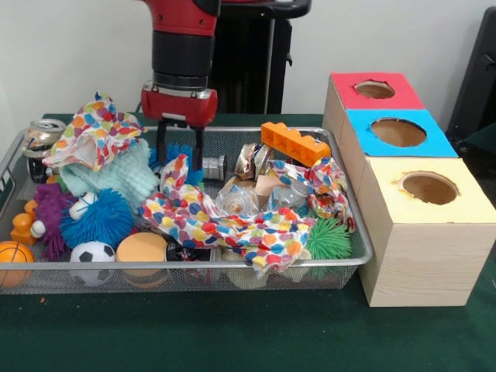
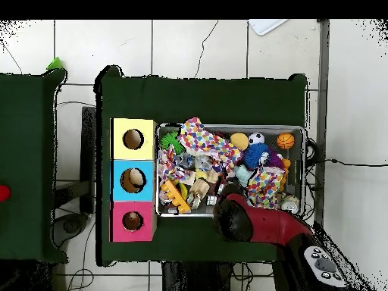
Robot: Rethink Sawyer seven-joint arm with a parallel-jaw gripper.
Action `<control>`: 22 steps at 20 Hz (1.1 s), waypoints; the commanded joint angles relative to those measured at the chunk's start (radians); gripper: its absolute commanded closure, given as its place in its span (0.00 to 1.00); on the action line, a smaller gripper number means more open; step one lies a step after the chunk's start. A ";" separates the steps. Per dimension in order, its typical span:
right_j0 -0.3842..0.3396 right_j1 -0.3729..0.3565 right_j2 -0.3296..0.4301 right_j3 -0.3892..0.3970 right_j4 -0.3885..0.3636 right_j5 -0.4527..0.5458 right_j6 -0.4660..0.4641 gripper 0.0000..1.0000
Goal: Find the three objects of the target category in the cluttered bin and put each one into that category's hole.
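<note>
The wire mesh bin (image 1: pixel 186 266) is packed with clutter; it also shows in the overhead view (image 2: pixel 295 127). My gripper (image 1: pixel 180 151) reaches down into the bin's far side. It is open, with its black fingers (image 1: pixel 161 143) either side of a blue spiky tuft. The red-surround hole (image 1: pixel 374 89) is on the farthest of the three wooden boxes to the right of the bin. In the overhead view this hole (image 2: pixel 132 220) is nearest the robot. A small orange figure (image 1: pixel 23 226) sits at the bin's left end; I cannot tell if it is plush. No yellow duckling shows.
A dotted cloth (image 1: pixel 225 221) drapes over the bin's middle. Around it are a teal knit (image 1: pixel 116 178), blue spiky ball (image 1: pixel 97 219), green spiky ball (image 1: pixel 329 239), orange brick (image 1: pixel 294 143), soccer ball (image 1: pixel 91 254), basketball (image 1: pixel 12 256) and can (image 1: pixel 39 139). The blue hole (image 1: pixel 397 132) and yellow hole (image 1: pixel 428 187) are nearer.
</note>
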 commanded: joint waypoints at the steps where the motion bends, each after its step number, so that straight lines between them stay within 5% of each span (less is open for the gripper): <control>1: -0.027 0.091 0.096 -0.035 0.093 -0.008 0.184 0.00; 13: 0.027 0.185 0.056 -0.069 0.121 -0.144 0.184 0.00; 22: 0.044 0.190 0.034 -0.076 0.127 -0.182 0.159 0.00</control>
